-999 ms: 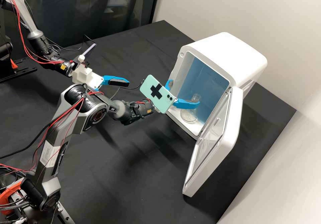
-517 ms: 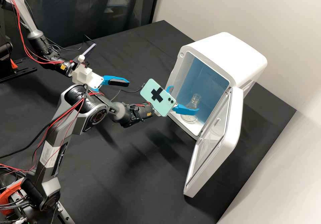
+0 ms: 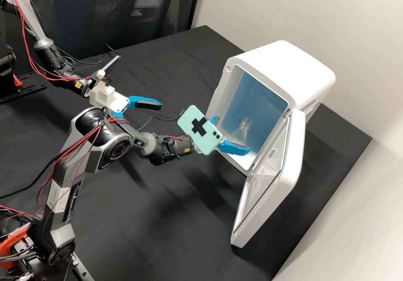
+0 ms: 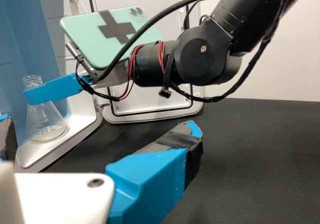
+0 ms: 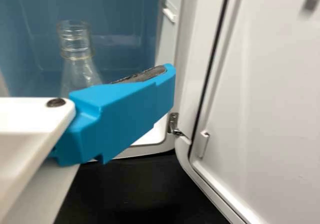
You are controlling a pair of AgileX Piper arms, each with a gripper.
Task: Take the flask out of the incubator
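The flask [image 3: 243, 126] is clear glass, cone-shaped, with a short neck and a ridged open mouth. It stands upright on the incubator [image 3: 289, 71] floor, just inside the opening, against the blue inner walls. It looks empty.

Now the right gripper [image 3: 230, 135]: it's at the incubator's mouth with its jaws spread wide. One blue finger [image 3: 236, 148] sits low at the incubator's front lip. The other finger [image 3: 214, 119] is higher, at the edge of the opening. From the right wrist, the near finger [image 5: 120, 108] crosses in front of the flask's [image 5: 77, 58] lower body, with the neck rising clear above it. From the left wrist, the other finger cuts across the flask [image 4: 42, 116] at shoulder height. Whether it touches the glass, I cannot tell. Nothing is gripped.

The right arm runs low and almost level from its elbow [image 3: 109, 142] to the incubator. A mint phone [image 3: 200, 129] with a black cross is mounted at the wrist, just outside the opening.

The incubator door [image 3: 268, 176] hangs wide open, its lower corner on the bench [image 3: 168, 214].

The left gripper [image 3: 140, 105] hangs well back from the incubator, above the right arm's elbow. It points toward the opening, its fingers parted and holding nothing.
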